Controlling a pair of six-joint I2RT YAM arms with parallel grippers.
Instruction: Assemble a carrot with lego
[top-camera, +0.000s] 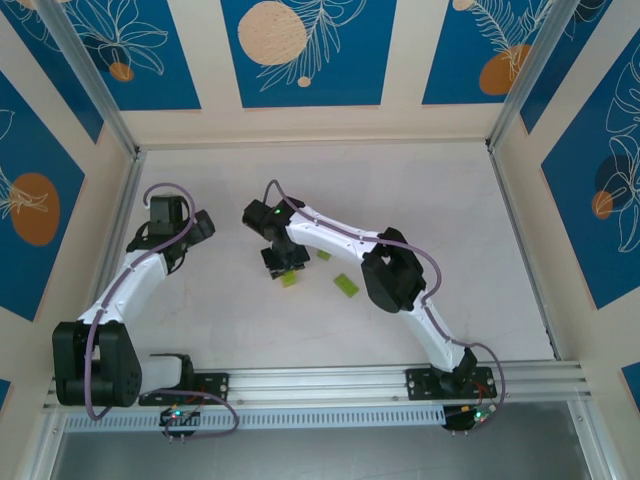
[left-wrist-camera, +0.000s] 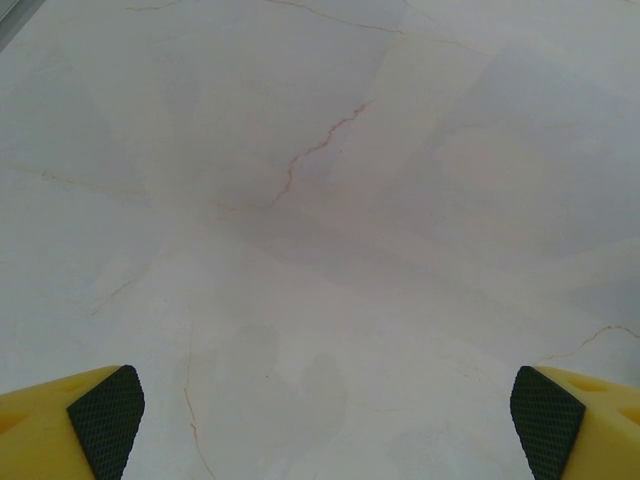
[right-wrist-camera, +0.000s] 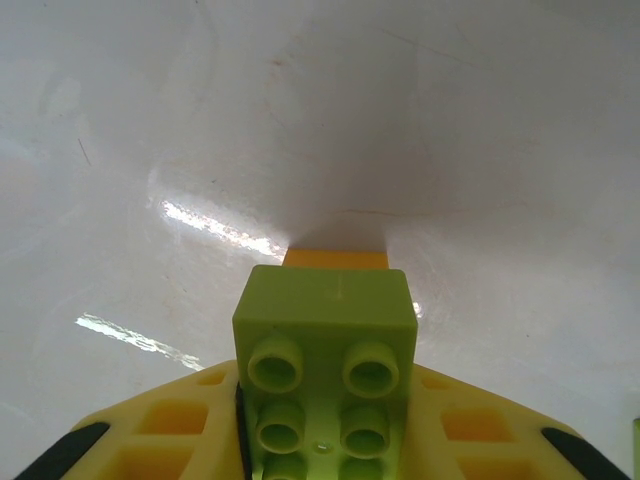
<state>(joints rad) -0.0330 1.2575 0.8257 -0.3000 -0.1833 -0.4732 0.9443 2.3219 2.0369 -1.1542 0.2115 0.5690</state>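
Right wrist: pinches a lime-green brick (right-wrist-camera: 325, 330) between the right fingers (right-wrist-camera: 170, 430), studs toward the lens, orange brick (right-wrist-camera: 336, 259) just past its far edge, low over the worktop (right-wrist-camera: 480, 150), probably to press green onto orange. Glossy hard plastic, boxy, round-studded. Holds the left fingers (left-wrist-camera: 100, 425) spread wide over pale veined worktop, probably standing by.
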